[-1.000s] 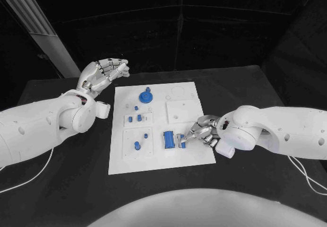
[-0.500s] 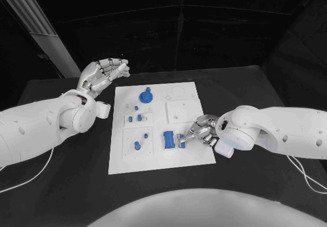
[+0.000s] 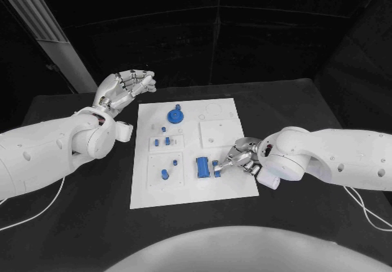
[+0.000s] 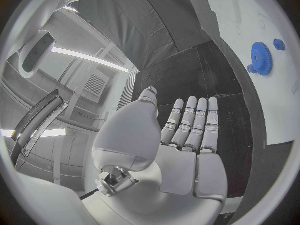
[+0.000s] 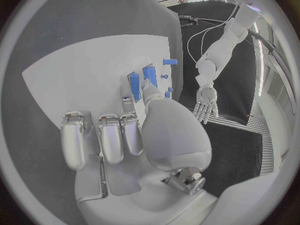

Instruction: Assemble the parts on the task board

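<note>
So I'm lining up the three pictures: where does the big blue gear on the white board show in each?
Head view: blue gear at the board's far end, near the left hand.
Left wrist view: gear beyond the open fingers.
Right wrist view: I cannot pick it out.
Shared landmark: the white board.

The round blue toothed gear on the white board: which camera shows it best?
The left wrist view: the round blue toothed gear looks large there, its teeth plain, standing on the white task board. In the head view the gear is small, at the board's far end. I cannot pick it out in the right wrist view.
</note>
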Motion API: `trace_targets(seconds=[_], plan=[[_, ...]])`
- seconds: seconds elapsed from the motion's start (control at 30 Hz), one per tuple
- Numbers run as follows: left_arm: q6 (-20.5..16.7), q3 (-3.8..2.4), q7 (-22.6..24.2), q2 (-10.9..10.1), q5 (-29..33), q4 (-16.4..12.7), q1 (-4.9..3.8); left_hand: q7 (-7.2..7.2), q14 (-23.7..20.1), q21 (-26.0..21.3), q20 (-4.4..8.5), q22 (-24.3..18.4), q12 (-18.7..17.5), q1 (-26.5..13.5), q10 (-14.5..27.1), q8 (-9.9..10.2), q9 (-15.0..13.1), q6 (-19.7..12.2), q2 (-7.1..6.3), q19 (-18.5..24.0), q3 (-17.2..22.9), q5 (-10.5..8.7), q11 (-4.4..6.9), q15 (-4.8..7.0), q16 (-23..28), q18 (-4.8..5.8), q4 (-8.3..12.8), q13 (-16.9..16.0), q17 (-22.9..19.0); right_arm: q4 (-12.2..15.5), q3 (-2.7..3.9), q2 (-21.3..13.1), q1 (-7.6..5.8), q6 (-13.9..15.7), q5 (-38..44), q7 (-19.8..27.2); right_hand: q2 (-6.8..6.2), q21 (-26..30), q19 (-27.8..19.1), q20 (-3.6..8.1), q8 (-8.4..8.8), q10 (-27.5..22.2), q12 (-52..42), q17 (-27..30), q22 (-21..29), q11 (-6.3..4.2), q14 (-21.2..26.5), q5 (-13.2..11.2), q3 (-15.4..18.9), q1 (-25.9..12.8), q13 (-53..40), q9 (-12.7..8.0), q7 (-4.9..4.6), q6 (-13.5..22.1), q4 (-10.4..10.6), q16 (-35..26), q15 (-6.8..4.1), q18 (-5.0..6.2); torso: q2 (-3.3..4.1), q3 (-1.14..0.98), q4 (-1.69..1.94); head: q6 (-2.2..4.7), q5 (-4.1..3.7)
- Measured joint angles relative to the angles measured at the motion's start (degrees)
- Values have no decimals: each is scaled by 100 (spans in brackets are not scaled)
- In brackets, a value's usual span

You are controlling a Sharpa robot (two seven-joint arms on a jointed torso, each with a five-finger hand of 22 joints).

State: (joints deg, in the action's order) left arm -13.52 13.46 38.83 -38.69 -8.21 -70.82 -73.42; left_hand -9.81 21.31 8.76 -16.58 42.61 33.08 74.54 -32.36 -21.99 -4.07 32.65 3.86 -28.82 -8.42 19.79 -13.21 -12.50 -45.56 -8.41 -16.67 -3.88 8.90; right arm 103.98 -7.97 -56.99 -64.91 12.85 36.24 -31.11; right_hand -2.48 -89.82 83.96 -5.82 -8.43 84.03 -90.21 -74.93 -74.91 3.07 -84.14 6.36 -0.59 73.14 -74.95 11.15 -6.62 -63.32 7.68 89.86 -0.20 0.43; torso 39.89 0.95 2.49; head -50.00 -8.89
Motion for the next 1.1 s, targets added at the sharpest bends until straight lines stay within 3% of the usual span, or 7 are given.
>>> trace_targets(seconds=[0.3,0.53,0.67,0.73,0.8,0.87,1.1], plan=[[3,0,0,2,0,4,0,0,0,0,0,0,0,0,0,0,0,0,0,0,0,0,0,0,0,0,0,0,0,23,0,-6,0,-10,150,-37,-29,0,0,0,-110,-9,0,0,0,-33,21,-315,335,-101,0,112,72,-112,275,0,-21,0,0,0,-1,0,1],[6,0,0,-3,0,4,2,0,0,0,0,0,0,0,0,0,0,0,0,0,0,0,0,0,0,0,0,0,0,94,0,-83,1,-11,438,-58,-42,0,2,105,-505,10,0,0,0,-135,9,-336,590,-159,0,394,174,-262,530,0,-156,0,-3,-1,-1,0,5],[6,0,0,-9,0,4,3,0,0,0,0,0,0,0,0,0,0,0,0,0,0,0,0,0,0,0,0,0,0,136,0,-121,1,-20,660,-72,-44,0,0,187,-891,-7,0,0,0,-221,18,-336,743,-161,0,721,254,-299,682,0,-237,0,-3,-2,-4,0,10],[7,0,0,-9,0,5,6,0,0,0,0,-5,0,0,0,0,0,0,0,0,-16,23,0,0,-17,0,-16,0,-15,158,0,-131,1,-54,784,-97,-33,0,0,251,-1169,1,0,0,0,-291,3,-336,823,-168,0,984,327,-226,769,0,-273,-1,-3,-2,-7,0,5],[9,0,0,-7,0,6,9,0,0,0,0,-8,0,0,0,0,0,0,0,0,-16,23,0,0,-21,0,-16,0,-23,172,0,-132,1,-108,870,-125,37,0,5,267,-1521,0,0,0,0,-333,11,-336,891,-200,0,1335,381,-73,851,0,-361,0,-4,-2,-7,0,-7],[10,0,0,-6,0,7,11,0,0,0,0,-8,0,0,0,0,0,0,0,0,-16,23,0,0,-21,0,-16,0,-23,181,0,-129,1,-210,949,-171,200,0,0,329,-1835,0,0,0,0,-351,10,-353,962,-277,0,1647,400,83,885,0,-361,0,-4,-2,-7,0,-14],[14,0,0,-5,0,8,18,0,0,0,0,-8,0,0,0,0,0,0,0,0,-16,23,0,0,-21,0,-16,0,-22,184,-1,-85,1,-654,1105,-330,523,0,1,372,-2601,10,0,0,0,-402,9,-355,1248,-361,0,2481,441,601,888,0,-402,0,-4,0,-6,0,-31]])
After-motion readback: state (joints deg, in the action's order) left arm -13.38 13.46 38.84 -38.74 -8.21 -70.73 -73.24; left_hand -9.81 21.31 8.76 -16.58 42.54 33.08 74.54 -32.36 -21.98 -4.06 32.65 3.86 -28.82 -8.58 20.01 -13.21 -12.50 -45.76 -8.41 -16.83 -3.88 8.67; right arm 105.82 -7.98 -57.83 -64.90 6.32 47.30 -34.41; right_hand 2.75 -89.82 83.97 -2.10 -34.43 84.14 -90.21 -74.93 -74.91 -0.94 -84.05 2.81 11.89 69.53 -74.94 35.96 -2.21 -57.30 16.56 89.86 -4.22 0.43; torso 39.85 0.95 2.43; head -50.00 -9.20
